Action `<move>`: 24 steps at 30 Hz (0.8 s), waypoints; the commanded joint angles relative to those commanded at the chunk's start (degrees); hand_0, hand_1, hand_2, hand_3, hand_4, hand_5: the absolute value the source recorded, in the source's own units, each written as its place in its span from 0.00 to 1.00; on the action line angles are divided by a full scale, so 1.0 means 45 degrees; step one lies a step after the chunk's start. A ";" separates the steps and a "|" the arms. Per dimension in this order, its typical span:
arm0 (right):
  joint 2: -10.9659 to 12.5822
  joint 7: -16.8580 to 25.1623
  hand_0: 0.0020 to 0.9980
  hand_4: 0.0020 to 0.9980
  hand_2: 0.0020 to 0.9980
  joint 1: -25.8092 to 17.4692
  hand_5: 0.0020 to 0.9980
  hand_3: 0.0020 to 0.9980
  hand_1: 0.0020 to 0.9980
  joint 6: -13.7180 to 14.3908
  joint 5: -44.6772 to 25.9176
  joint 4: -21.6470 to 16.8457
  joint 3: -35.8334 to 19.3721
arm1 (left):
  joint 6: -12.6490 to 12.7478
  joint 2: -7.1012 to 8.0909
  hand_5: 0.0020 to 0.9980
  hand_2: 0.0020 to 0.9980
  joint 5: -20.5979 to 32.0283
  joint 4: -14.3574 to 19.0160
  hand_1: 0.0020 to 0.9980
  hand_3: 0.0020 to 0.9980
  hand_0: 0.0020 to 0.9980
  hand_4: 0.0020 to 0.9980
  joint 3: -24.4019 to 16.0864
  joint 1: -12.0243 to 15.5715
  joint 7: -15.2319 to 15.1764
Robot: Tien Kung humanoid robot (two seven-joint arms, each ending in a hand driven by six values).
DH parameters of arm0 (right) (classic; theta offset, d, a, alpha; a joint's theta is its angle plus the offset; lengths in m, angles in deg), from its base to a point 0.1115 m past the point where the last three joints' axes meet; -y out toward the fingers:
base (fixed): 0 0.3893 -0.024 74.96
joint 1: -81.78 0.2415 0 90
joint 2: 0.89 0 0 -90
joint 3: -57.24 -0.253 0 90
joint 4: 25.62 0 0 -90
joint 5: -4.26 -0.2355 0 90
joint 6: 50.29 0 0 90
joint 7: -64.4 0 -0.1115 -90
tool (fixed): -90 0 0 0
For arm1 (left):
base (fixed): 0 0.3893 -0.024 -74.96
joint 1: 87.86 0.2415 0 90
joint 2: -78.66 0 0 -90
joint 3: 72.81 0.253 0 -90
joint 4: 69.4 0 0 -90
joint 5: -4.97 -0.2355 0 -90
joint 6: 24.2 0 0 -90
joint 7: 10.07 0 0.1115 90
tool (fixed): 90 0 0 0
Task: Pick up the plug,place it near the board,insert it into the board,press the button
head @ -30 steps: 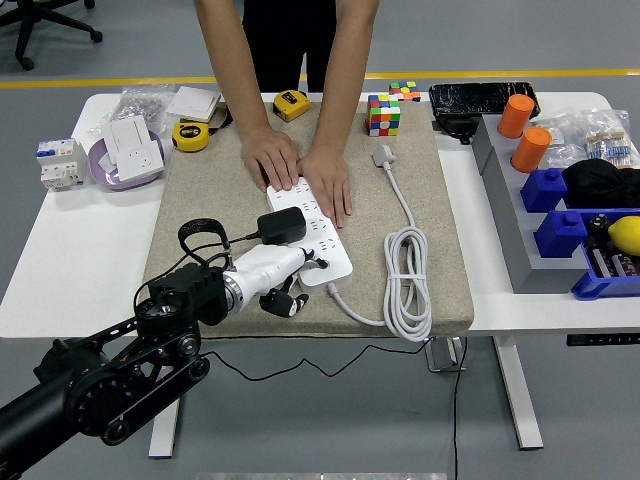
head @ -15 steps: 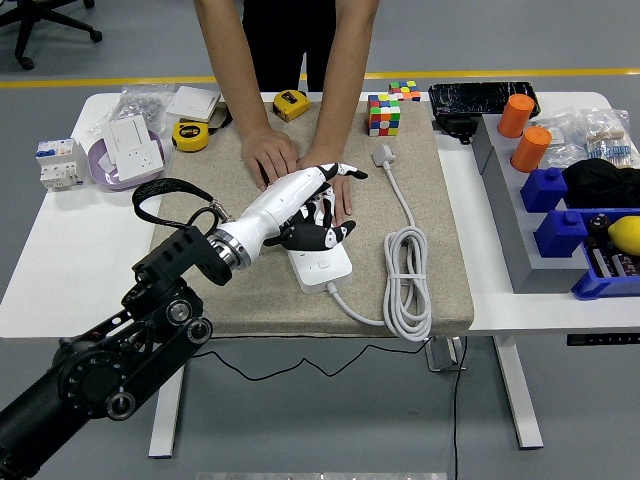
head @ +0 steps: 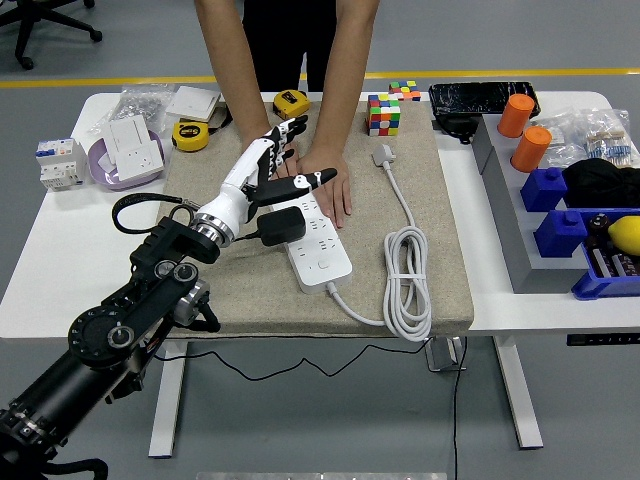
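Note:
A white power strip lies on the beige mat. A black plug sits in the strip's left side, with its black cord running left. My left hand is white with black fingertips. It hovers open and empty, fingers spread, above the strip's far end and over one of the person's hands. The person's other hand presses flat on the strip's far end. My right arm is out of view.
A coiled white cable lies right of the strip. A Rubik's cube, two yellow tape measures, white sockets, orange cylinders and blue bins stand around the mat.
My left hand swept from the mat's near edge over the strip, then rose up and left with fingers spread. The plug and the person's hands have stayed put.

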 joint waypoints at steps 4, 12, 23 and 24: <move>0.0012 -0.0002 0.89 0.99 0.71 0.0014 0.57 0.68 0.75 0.0004 -0.0019 0.0000 0.0037 | 0.0094 0.0000 0.25 0.96 -0.1699 -0.1328 1.00 0.92 1.00 1.00 0.0240 -0.0304 0.0413; 0.0038 -0.0030 0.89 0.99 0.71 -0.0042 0.57 0.68 0.75 -0.0011 0.0095 0.0000 -0.0051 | -0.0435 0.0000 0.25 0.91 -0.5868 -0.1749 0.97 0.88 1.00 1.00 0.0814 -0.0317 0.1240; 0.0029 -0.0002 0.88 0.99 0.71 -0.0066 0.57 0.68 0.75 -0.0003 -0.0011 0.0000 0.0094 | 0.0368 0.0000 0.21 0.56 -1.1284 -0.1845 0.53 0.59 0.45 0.97 0.1043 -0.0219 0.1442; 0.0032 -0.0007 0.88 0.99 0.71 -0.0075 0.57 0.68 0.75 -0.0006 0.0011 0.0000 0.0075 | 0.0479 0.0000 0.21 0.56 -1.1540 -0.1893 0.53 0.59 0.45 0.97 0.1028 -0.0212 0.1451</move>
